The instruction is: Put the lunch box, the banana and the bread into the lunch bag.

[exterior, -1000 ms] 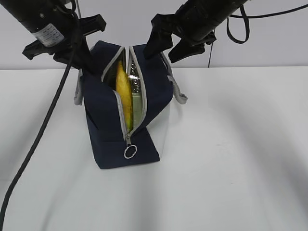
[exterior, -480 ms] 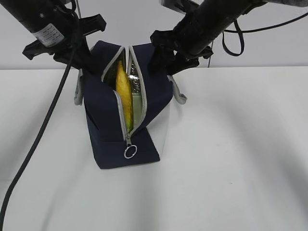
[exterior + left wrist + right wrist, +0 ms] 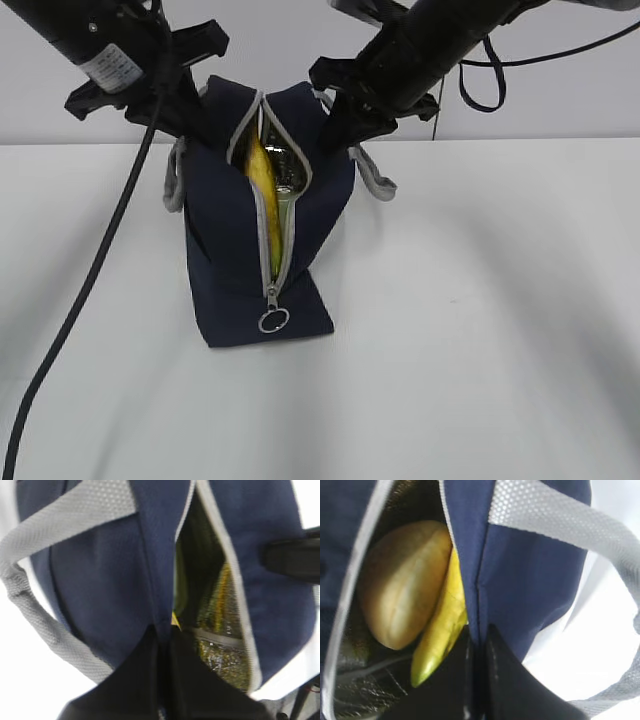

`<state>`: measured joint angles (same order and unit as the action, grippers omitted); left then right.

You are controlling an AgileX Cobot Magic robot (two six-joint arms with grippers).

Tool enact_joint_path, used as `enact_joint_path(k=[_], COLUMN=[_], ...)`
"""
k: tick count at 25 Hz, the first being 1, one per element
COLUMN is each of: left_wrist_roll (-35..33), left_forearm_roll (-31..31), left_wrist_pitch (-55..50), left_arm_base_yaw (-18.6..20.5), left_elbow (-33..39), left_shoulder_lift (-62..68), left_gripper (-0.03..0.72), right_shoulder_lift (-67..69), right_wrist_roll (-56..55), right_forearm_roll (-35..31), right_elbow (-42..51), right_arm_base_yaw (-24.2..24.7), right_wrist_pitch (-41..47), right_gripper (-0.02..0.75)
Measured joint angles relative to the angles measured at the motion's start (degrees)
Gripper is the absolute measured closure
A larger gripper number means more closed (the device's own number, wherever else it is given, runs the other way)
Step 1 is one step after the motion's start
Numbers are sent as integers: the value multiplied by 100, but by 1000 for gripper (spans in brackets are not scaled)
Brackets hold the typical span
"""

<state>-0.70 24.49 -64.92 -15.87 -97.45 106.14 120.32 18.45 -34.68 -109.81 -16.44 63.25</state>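
Bread [image 3: 405, 582] and the banana [image 3: 441, 630] are being held side by side, touching, inside the silver-lined lunch bag [image 3: 232, 235], which is standing upright on the white table [image 3: 480, 330] with its zipper [image 3: 273, 320] down at the near end and its mouth gaping. One top edge of the bag is being pinched by the left gripper [image 3: 162, 645], whose fingers are pressed together on the navy fabric beside a grey handle [image 3: 35, 605]. The opposite edge is being pinched likewise by the right gripper [image 3: 476, 645].
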Motion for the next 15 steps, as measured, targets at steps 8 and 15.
enact_joint_path(k=[8,15], left_wrist_roll=[-277,-281], left_forearm_roll=[158,150], left_wrist_pitch=[154,168], left_arm_base_yaw=[-283,-589], left_elbow=[-134,-564], left_shoulder_lift=[0,157], left_gripper=[690,690], right_shoulder_lift=[-464,-933], right_wrist_roll=[-683,-830], right_forearm_roll=[599,1040], right_elbow=[-80,-80], right_arm_base_yaw=[0,0], right_wrist_pitch=[355,770], right_gripper=[735,735])
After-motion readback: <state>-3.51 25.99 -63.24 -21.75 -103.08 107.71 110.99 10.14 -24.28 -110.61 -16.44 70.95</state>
